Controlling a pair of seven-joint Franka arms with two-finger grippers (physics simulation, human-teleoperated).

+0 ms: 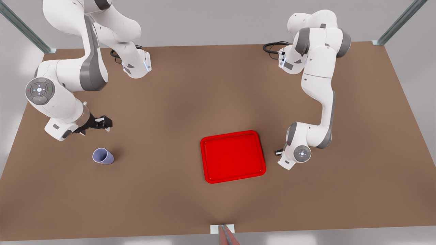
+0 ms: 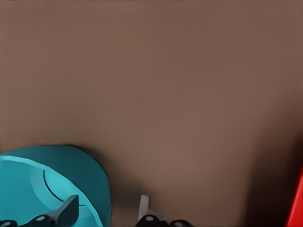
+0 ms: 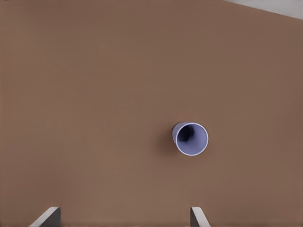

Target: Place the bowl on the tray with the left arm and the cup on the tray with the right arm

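While both my arms hang over the tabletop (image 1: 190,102) in the front view, my right claw (image 1: 102,123) sits at that view's left, above the lavender cup (image 1: 103,156), not touching. Red tray (image 1: 233,156) lies mid-tabletop, bare; my left arm's wrist (image 1: 295,153) is just beside it.

Left wrist view: left claw (image 2: 106,213) fingers apart, straddling the teal bowl (image 2: 33,184) rim; tray edge (image 2: 297,203) nearby.

Right wrist view: right claw (image 3: 124,215) fingers wide apart, cup (image 3: 190,139) upright, well apart from them.
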